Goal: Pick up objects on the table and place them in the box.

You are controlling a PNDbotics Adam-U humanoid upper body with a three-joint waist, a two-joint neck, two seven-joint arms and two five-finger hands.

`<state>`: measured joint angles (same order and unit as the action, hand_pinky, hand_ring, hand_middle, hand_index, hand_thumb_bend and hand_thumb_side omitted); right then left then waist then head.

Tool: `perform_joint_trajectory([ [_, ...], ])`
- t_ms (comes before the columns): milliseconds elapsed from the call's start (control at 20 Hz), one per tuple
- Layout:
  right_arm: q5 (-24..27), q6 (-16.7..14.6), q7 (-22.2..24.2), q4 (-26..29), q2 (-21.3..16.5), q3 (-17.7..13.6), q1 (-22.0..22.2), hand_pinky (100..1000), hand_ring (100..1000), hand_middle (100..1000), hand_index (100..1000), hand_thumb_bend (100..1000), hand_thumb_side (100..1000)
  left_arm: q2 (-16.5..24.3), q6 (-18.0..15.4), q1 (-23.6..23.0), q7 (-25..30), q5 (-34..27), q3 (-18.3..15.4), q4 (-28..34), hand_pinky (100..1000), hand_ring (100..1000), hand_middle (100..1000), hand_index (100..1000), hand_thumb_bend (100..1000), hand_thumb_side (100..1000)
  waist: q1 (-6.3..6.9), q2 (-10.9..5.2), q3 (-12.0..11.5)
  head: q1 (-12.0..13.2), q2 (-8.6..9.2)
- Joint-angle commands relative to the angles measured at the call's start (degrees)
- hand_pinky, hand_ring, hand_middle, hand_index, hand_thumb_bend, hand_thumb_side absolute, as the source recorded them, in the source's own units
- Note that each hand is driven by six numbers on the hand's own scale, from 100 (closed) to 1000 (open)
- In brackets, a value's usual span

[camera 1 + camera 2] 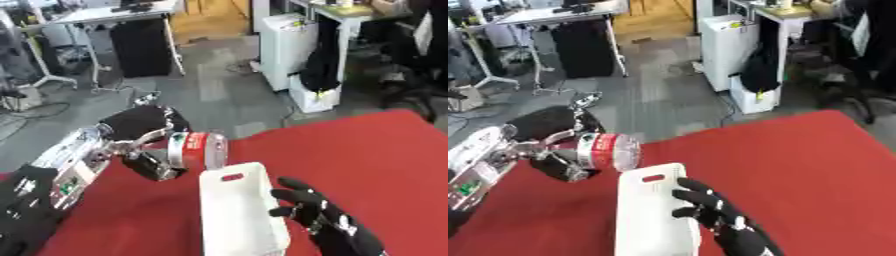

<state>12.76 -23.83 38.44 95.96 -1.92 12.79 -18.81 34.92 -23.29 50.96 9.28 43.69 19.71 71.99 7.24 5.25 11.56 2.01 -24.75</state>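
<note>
bottle: clear plastic bottle with a red label [199, 148], held sideways in the air just beside the box's far rim, over the red table [367, 150]
left hand: black left hand [156, 159], fingers curled round the bottle's body
right hand: black right hand [308, 207], fingers spread and relaxed, against the box's right wall; whether it touches, cannot tell
box: white plastic box with a handle slot [236, 210], standing on the table
handling: likely light, thin-walled, smooth, may dent; best held mid-body at the label
writing: label red and white; nothing readable
</note>
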Motion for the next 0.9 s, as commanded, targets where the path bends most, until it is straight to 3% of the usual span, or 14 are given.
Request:
perform_joint_trajectory([
  [50,-0.1,-0.2,0.1,1.3,-0.4,-0.1,-0.8,844,955,987,917,458,1000,0.1,-0.1,1.5,0.1,-0.6,-0.6,0.4,100,125,197,374,135,100,-0.08,-0.58,0.3,-0.5,-0.5],
  [600,0.1,0.2,0.0,2.0,-0.8,-0.3,-1.3,845,958,988,918,456,1000,-2.2,-0.6,1.5,0.0,0.7,-0.1,-0.6,100,126,198,376,108,100,0.47,0.43,2.1,0.4,-0.65],
  [850,0.1,0.2,0.0,2.1,-0.9,-0.5,-2.1,848,961,990,919,457,1000,-3.1,-1.5,1.2,0.1,2.5,0.6,-1.5,100,130,202,380,104,100,0.31,1.39,3.2,3.5,0.55],
  [900,0.2,0.2,0.0,2.1,-0.9,-0.5,-2.3,848,961,990,919,428,1000,-3.3,-1.7,1.2,0.1,3.1,0.7,-1.7,100,130,203,381,224,100,0.28,1.59,3.4,4.2,0.9],
])
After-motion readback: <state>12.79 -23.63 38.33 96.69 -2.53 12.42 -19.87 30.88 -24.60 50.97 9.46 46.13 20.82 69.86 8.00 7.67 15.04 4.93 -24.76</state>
